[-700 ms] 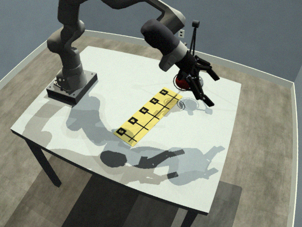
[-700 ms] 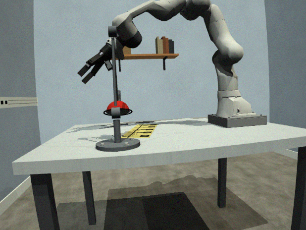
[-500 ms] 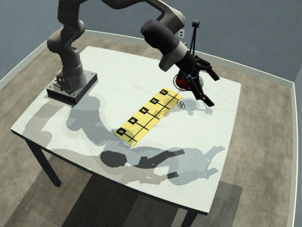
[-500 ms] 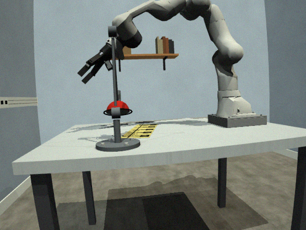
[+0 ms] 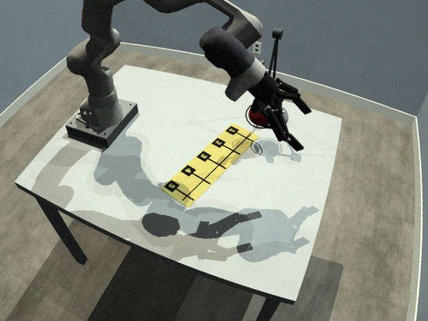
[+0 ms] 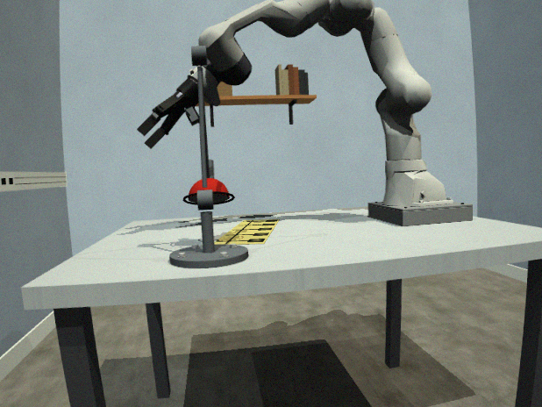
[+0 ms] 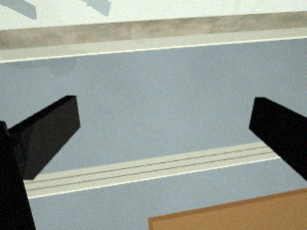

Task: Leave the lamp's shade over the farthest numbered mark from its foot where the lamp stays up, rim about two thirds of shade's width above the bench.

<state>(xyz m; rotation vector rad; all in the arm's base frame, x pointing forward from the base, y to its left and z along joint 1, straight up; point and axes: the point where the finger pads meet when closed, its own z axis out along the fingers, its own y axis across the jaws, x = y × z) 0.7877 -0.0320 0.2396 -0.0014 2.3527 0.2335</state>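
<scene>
Above bench [image 5: 104, 194], pincer [image 6: 163, 117] wide, empty

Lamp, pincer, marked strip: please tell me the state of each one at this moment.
Lamp: folded, standing upright on its foot.
Shade: red, held up above the bench, close to the foot.
Pincer: open, empty, raised beside the lamp.
Marked strip: flat, uncovered.

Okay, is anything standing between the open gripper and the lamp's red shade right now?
Nothing separate does. The gripper, jaws wide and empty, hangs high beside the lamp's upright arm, well above the red shade. Only that arm itself runs close by the jaws.
</scene>
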